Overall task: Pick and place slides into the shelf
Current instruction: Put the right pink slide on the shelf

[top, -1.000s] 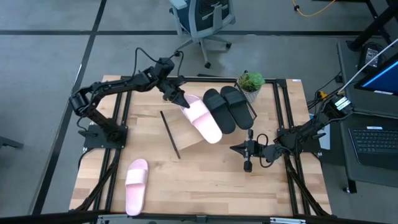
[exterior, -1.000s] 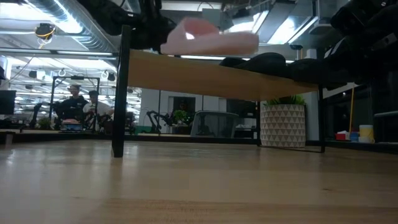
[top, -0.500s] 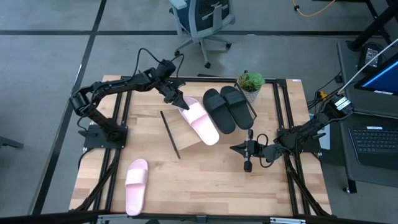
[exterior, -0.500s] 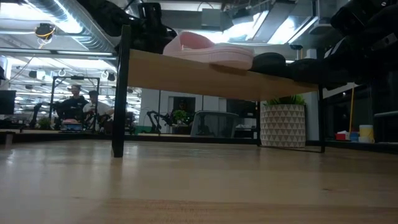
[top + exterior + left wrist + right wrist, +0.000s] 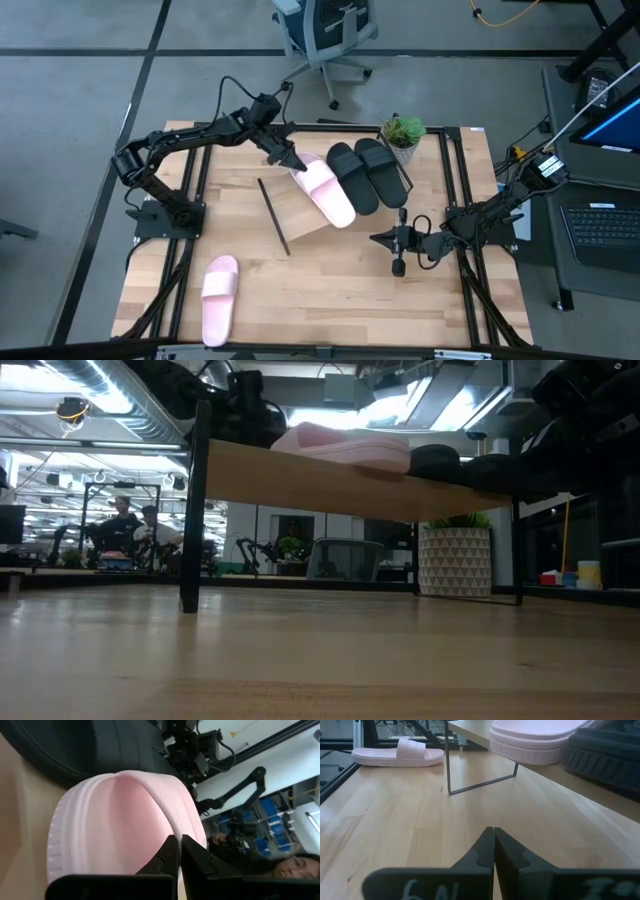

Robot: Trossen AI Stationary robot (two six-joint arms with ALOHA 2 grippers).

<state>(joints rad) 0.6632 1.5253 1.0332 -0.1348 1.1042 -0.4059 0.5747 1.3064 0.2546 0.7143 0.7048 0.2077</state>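
I am seeing the left gripper point(image 5: 291, 163) with its jaws pinching the strap edge of a pink slide point(image 5: 326, 189), and in the left wrist view its fingertips point(image 5: 170, 851) are closing together against the pale pink strap. That slide is lying on the shelf point(image 5: 300, 215), the slanted light-wood board, just beside the two black slides point(image 5: 365, 172), which are sitting side by side on the same board toward the potted plant point(image 5: 402, 133). In the low view the pink slide point(image 5: 345, 444) is resting flat on the board's top, touching the nearer black slide point(image 5: 435, 459).

The right gripper point(image 5: 383, 238) is waiting low over the table point(image 5: 340, 290) in front of the shelf, and in the right wrist view its fingers point(image 5: 487, 847) are pressed together on nothing, pointing toward the shelf's thin black rod point(image 5: 470, 780).

The second pink slide point(image 5: 219, 297) is lying on the tabletop near the front left corner, well apart from the shelf. I am also seeing an office chair point(image 5: 325, 30) on the floor behind the table.
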